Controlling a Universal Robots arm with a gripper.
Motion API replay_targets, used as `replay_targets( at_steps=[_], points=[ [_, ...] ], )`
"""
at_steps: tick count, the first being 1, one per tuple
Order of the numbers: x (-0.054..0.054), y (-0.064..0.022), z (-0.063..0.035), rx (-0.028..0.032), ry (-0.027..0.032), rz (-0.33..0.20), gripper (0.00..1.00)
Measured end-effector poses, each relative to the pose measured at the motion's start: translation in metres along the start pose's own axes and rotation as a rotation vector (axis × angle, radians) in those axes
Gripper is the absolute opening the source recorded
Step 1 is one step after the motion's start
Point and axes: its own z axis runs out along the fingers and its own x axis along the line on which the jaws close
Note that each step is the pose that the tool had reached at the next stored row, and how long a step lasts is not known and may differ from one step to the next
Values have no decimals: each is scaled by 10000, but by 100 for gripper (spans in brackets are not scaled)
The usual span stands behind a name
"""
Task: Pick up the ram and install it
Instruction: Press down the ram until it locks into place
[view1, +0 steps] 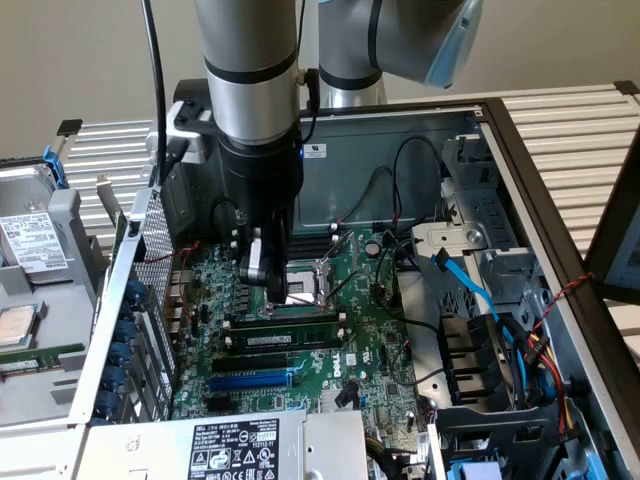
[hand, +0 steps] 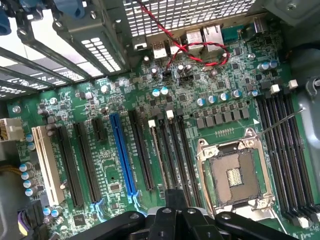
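A: Item one, the pincer (view1: 262, 272)?
B: Hanging from the arm (view1: 250, 70) inside the open case (view1: 520, 180), low over the board (view1: 370, 330), beside the CPU socket (view1: 305, 280) at its 9 o'clock in the exterior view. Fingers shut, with nothing visible between them. In the wrist view the black finger bases (hand: 175, 222) sit at the edge, over the near ends of the slots.

A: Item two, the ram (view1: 283, 341)?
B: Green stick with a white sticker, lying in the slot bank just at 6 o'clock of the socket in the exterior view, level with the board. The slots just above it are empty. The pincer is near the stick but apart, higher up at about 11 o'clock.

A: Item three, slots?
B: One blue slot (hand: 123, 155), long, with black slots (hand: 142, 150) either side. A white slot (hand: 47, 162) at the board's edge. Another bank of black memory slots (hand: 282, 150) on the far side of the socket, with white end clips.

A: Item four, the socket in the wrist view?
B: Open metal frame (hand: 235, 172), gold contacts at centre.

A: Item five, sundries?
B: Red wire (hand: 195, 47) looped near the rear ports. Blue cable (view1: 470, 285) by the drive cage at 3 o'clock. A labelled drive (view1: 35, 245) outside the case at 9 o'clock.
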Motion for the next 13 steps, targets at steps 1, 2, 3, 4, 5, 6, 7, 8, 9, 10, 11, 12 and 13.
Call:
replay_targets(
  at_steps=[1,2,3,4,5,6,7,8,9,10,11,12,13],
  points=[
    [0,-1,-24,0,-2,87,10],
    [-1,-1,-47,1,-5,178,10],
    [-1,-1,-70,3,-5,280,10],
    [-2,-1,-89,4,-2,378,10],
    [-2,-1,-100,4,-1,480,10],
    [-2,-1,-104,3,0,583,10],
    [-2,-1,-104,1,2,682,10],
    [-1,-1,-105,-4,9,777,10],
    [0,-2,-106,-13,22,873,10],
    [0,-2,-107,-22,35,961,10],
    [0,-2,-108,-32,46,1055,10],
    [1,-2,-108,-41,56,1143,10],
    [1,-2,-109,-49,67,1232,10]
  ],
)
